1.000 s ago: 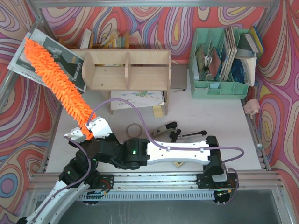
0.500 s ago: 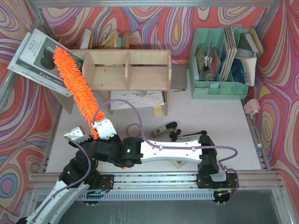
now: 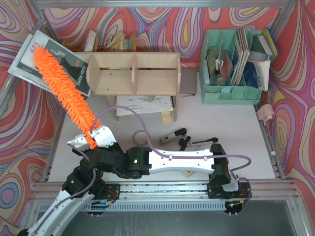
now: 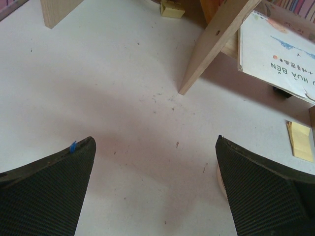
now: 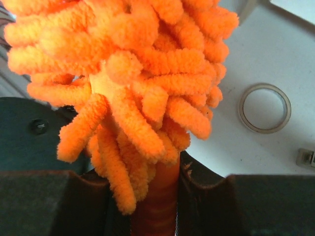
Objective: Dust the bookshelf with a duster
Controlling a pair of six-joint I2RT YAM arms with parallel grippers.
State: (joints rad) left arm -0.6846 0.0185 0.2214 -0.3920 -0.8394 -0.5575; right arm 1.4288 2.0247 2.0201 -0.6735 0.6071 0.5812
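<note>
The duster (image 3: 64, 91) is a long orange fluffy head slanting up and to the left, its tip over a magazine left of the bookshelf (image 3: 147, 61). It does not touch the light plywood shelf unit. My right gripper (image 3: 96, 137) reaches across to the left and is shut on the duster's orange handle; in the right wrist view the shaggy head (image 5: 138, 73) fills the frame above the gripper (image 5: 157, 177). My left gripper (image 4: 155, 139) is open over bare table, close beside the right one (image 3: 78, 143), facing a shelf leg (image 4: 216, 44).
A tape ring (image 3: 141, 136) and a black-handled tool (image 3: 174, 135) lie in front of the shelf. A book (image 3: 142, 103) sits under the shelf. A mint file organizer (image 3: 231, 91) stands at the back right. A magazine (image 3: 29, 59) leans at the back left.
The duster swung right, close to the shelf's left side panel, then swung back left to nearly where it was a second ago. The left gripper stayed open and still.
</note>
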